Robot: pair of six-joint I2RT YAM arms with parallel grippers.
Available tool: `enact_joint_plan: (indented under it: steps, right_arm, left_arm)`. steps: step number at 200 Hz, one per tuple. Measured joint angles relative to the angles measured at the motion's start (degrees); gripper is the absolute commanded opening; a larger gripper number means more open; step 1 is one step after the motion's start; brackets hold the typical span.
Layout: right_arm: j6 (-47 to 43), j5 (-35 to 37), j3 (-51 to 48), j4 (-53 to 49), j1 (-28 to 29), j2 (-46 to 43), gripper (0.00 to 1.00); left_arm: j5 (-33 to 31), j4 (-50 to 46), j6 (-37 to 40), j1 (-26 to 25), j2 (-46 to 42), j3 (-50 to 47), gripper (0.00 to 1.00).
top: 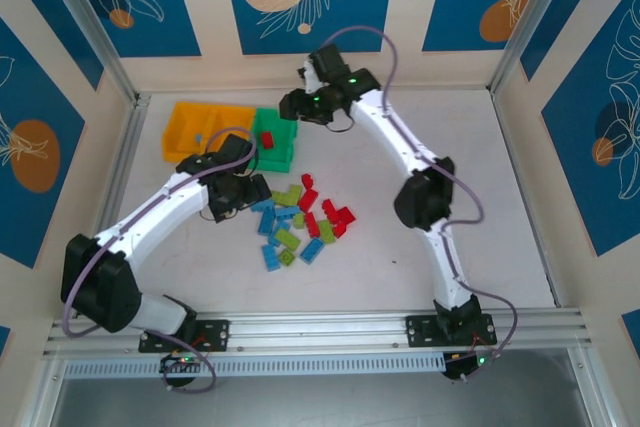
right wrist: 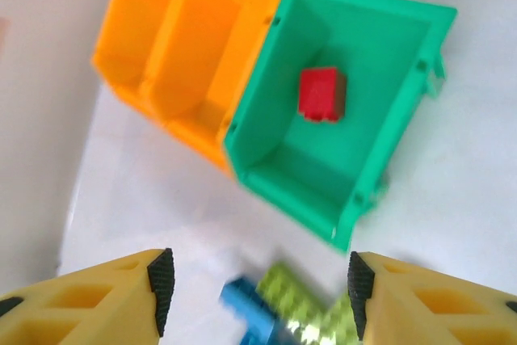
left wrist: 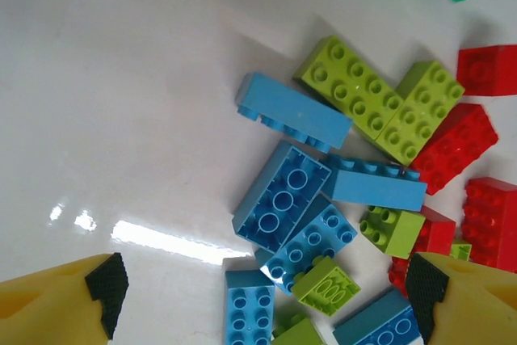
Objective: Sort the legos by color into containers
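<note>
top: legos (top: 300, 222) heaped centre, containers (top: 185, 142) far left, left gripper (top: 254, 193) at heap's left edge, right gripper (top: 297, 107) by green bin (top: 281, 158) | left wrist: jaws wide, empty, over blue bricks (left wrist: 283, 199) | right wrist: jaws wide, empty; red brick (right wrist: 321, 94) inside green bin; blurred bricks (right wrist: 275, 305) nearer, seemingly blue and lime

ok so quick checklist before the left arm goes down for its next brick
1. Left gripper open and empty: ok.
2. Target brick free to grab: not ok, the blue bricks under it lie packed against lime green bricks.
3. Right gripper open and empty: ok.
4. Green bin has room: ok, one red brick inside.
5. Orange bins empty: not ok, a small light blue piece is in one.
</note>
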Motion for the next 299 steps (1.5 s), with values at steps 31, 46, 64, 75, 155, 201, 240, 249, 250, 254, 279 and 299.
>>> enact_joint_plan:
  steps: [31,46,64,75,155,201,240,249,250,254,279,299]
  right_arm:
    - [-1.3,-3.4,-23.5,-0.1,-4.0,-23.1,0.68]
    - [-0.7,-3.8,-33.8,0.2,-5.3,-32.6,0.7]
    - [0.0,-4.3,-43.9,0.2,-5.9,-41.0,0.72]
    - [0.5,-4.4,-48.6,0.2,-6.3,-44.3,0.72]
    - [2.2,-3.8,-56.2,-1.1,-8.2,-47.8,0.73]
    - [2.2,-3.3,-56.2,-2.0,-8.5,-48.2,0.73]
    - [2.2,-3.1,-56.2,-2.4,-8.6,-48.2,0.73]
    - [2.2,-3.1,-56.2,-2.6,-8.6,-48.2,0.73]
    - [2.2,-3.1,-56.2,-2.6,-8.6,-48.2,0.73]
    - [2.2,-3.1,-56.2,-2.7,-8.6,-48.2,0.73]
    - [2.2,-2.9,-56.5,-3.0,-8.7,-48.3,0.73]
    - [2.2,-2.8,-56.6,-3.3,-8.8,-48.3,0.73]
  left_arm:
    - [1.9,2.0,-2.2,0.0,5.3,-0.1,0.91]
    - [2.4,3.0,-2.9,0.3,7.7,-0.1,0.91]
    - [3.0,4.4,-2.4,0.8,10.3,0.2,0.91]
    - [3.2,4.4,-1.0,0.9,12.2,1.7,0.91]
    - [5.4,-0.6,20.2,0.3,26.8,25.6,0.64]
    - [6.6,-2.3,27.4,-1.0,34.3,30.1,0.55]
    - [6.8,-2.8,31.2,-2.2,38.2,32.6,0.56]
    - [6.9,-2.7,31.6,-2.5,39.0,33.4,0.56]
    - [7.0,-2.7,31.6,-2.5,39.0,33.4,0.56]
    - [7.1,-2.7,31.8,-2.6,39.4,33.7,0.56]
    - [7.3,-2.6,32.5,-2.9,41.6,34.4,0.55]
    - [8.8,-2.5,32.7,-2.9,43.0,34.6,0.55]
